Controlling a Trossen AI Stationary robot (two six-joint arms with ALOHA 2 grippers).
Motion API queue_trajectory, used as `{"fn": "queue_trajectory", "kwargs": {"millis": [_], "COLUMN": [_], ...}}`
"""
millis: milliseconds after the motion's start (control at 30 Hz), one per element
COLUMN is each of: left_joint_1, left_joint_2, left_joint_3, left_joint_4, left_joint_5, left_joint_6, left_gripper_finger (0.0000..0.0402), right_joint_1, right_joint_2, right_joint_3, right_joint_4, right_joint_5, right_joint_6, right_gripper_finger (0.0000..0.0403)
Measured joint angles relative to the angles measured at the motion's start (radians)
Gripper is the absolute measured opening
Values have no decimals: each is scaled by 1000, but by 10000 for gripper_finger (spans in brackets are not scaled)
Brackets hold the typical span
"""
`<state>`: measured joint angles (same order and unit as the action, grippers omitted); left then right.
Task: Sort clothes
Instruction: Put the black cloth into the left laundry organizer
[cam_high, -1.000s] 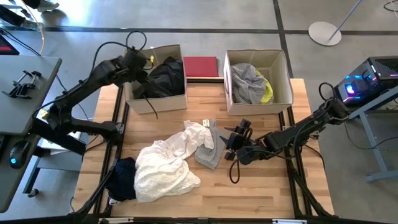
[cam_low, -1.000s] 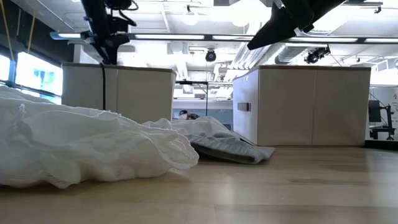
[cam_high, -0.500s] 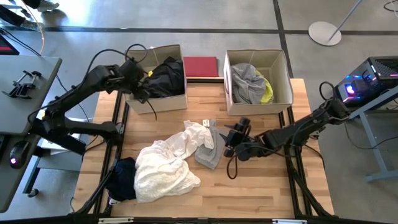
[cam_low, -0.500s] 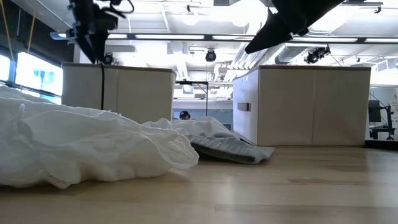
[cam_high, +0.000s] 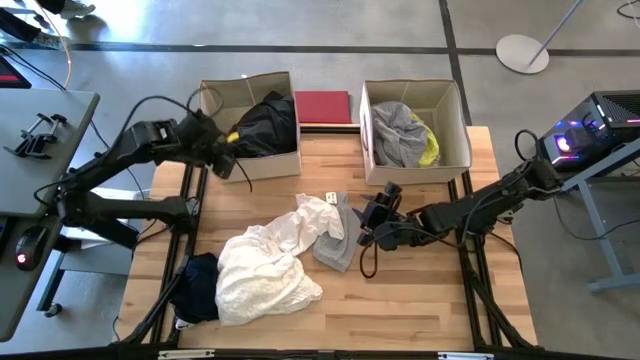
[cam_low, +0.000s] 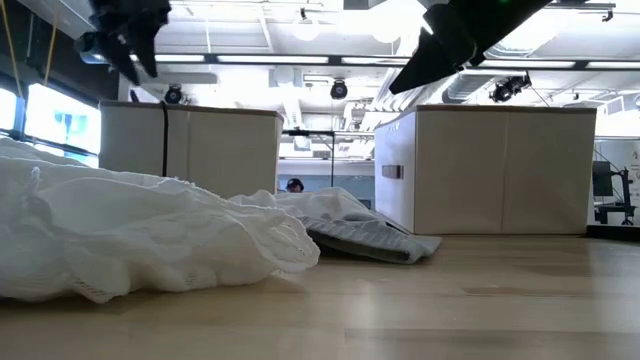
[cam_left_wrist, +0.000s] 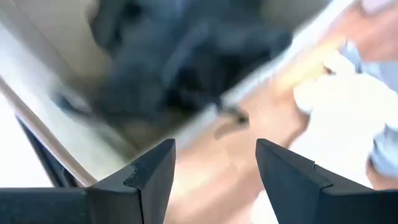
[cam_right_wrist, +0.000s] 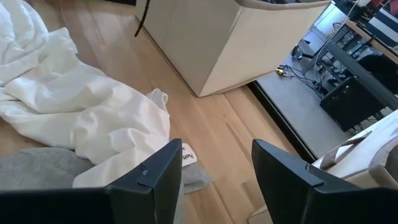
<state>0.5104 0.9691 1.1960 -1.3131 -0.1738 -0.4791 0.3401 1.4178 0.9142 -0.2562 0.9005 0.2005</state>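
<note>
Wooden table (cam_high: 420, 300) in an open workshop: white garment (cam_high: 265, 268) and grey garment (cam_high: 338, 245) lie mid-table, limp, light, best pinched at a raised fold. Right gripper (cam_high: 366, 222) hovers beside them, open and empty; left gripper (cam_high: 222, 155) likewise open, empty, at the left cardboard box (cam_high: 212, 100).

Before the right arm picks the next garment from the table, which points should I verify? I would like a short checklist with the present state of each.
1. Right gripper open and empty: ok, nothing between its fingers in the right wrist view.
2. Right gripper near a garment: ok, it hangs beside the flat grey garment and the crumpled white garment.
3. Left gripper open and empty: ok.
4. Left gripper out of the way: ok, it is at the left cardboard box, which holds the black garments.
5. Right cardboard box has room: cannot tell; a grey and a yellow garment lie in it.
</note>
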Motion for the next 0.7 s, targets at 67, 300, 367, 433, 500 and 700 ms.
{"fn": "queue_trajectory", "kwargs": {"millis": [67,300,367,433,500,700], "left_joint_1": [-25,-210,-255,-287,-307,-325], "left_joint_2": [-23,-81,-78,-70,-54,-13], "left_joint_3": [-55,-279,-335,-382,-418,-411], "left_joint_4": [4,251,346,432,504,521], "left_joint_5": [29,-110,-169,-234,-315,-386], "left_joint_6": [-53,-224,-234,-235,-235,-200], "left_gripper_finger": [216,216,216,216,216,195], "right_joint_1": [0,1,1,1,1,1], "right_joint_2": [0,0,0,0,0,0], "right_joint_3": [0,0,0,0,0,0], "right_joint_4": [0,0,0,-1,-1,-1], "right_joint_5": [0,0,0,0,0,0], "right_joint_6": [0,-25,-29,-31,-40,-43], "right_gripper_finger": [181,181,181,181,181,181]}}
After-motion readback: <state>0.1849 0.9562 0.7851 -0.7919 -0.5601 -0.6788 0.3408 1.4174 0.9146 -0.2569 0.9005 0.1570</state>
